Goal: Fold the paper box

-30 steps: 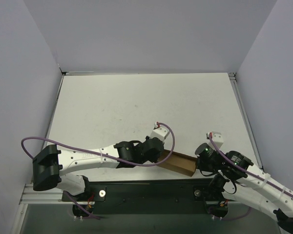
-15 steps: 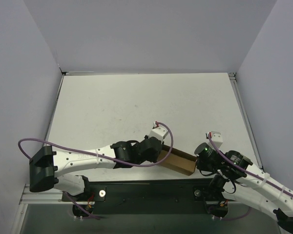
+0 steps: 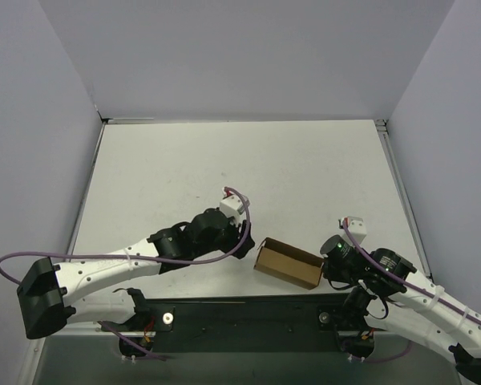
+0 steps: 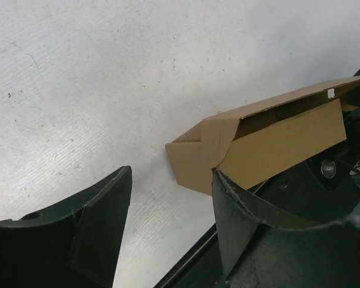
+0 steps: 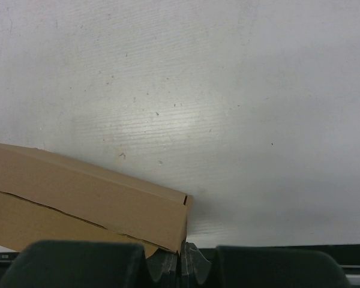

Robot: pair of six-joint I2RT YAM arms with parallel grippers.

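Observation:
The paper box is a small brown cardboard box, folded into a long rectangle, near the table's front edge. My right gripper is shut on its right end. In the right wrist view the box has its corner edge pinched between that gripper's pads. My left gripper stands open just left of the box, not touching it. The left wrist view shows the box ahead of the open left gripper, its near end not folded shut and a top flap slightly lifted.
A black rail runs along the near edge between the arm bases. The white table stretches away behind the box, with pale walls on three sides.
My left gripper has opened, let go of the box's left end and drawn back to the left. The box stays in the right gripper, hardly moved.

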